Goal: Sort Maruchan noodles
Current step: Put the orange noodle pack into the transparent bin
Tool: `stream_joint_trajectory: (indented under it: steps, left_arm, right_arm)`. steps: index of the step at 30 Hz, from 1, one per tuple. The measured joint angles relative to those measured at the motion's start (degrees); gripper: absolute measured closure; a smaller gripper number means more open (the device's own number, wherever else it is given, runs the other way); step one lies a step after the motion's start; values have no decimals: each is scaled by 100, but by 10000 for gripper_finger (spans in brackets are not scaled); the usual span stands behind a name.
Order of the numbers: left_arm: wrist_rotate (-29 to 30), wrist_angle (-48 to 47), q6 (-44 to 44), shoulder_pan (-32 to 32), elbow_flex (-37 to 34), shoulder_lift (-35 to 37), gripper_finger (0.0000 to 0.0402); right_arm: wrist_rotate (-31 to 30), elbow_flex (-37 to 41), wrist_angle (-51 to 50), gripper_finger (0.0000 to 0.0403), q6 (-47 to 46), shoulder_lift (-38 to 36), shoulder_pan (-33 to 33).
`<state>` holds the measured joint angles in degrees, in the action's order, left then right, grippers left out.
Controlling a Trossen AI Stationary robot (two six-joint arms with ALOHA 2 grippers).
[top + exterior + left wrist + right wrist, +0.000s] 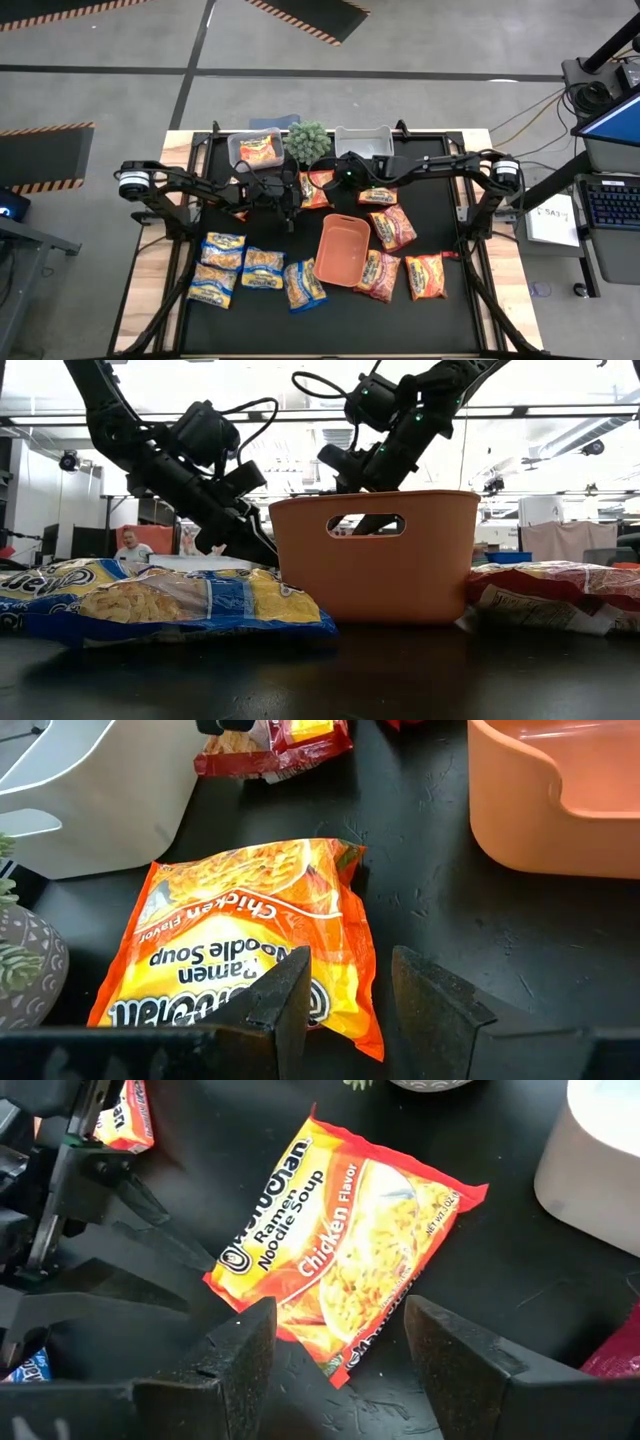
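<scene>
An orange chicken noodle packet [315,188] lies flat on the black mat between both grippers. My left gripper [350,1000] is open and low at the packet's logo end [320,1005], one finger over that end and the other beside it. My right gripper [345,1355] is open and hovers above the packet's [340,1250] opposite long side. Several yellow-and-blue packets [222,250] lie toward the near left. Several dark red packets [393,227] lie to the right. Another orange packet [258,150] sits in the far left bin. My left gripper has one finger [295,1000] over the logo end of the orange packet, coming slanting down from the table's left. I cannot tell whether it touches the packet. The packet lies flat on the mat.
An orange plastic tray [345,262] stands near the table's middle, on the near side of the grippers. Two clear bins [363,140] and a potted plant [308,140] line the far edge. A dark red packet [270,745] lies to the right of the orange one.
</scene>
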<state>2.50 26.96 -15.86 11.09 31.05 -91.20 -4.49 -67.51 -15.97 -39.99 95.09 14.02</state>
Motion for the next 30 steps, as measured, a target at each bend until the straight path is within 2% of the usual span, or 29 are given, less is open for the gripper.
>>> stream_joint_trajectory:
  steps: [19,24,30]
  left_arm:
    - [2,63,106,12,-2,0,277]
    - [22,713,363,29,-2,-97,277]
    - [832,884,440,38,-2,-536,277]
  right_arm:
    - [-2,28,158,191,-160,462,-12]
    - [-4,31,115,191,-119,425,-13]
    - [-15,49,121,191,28,421,-13]
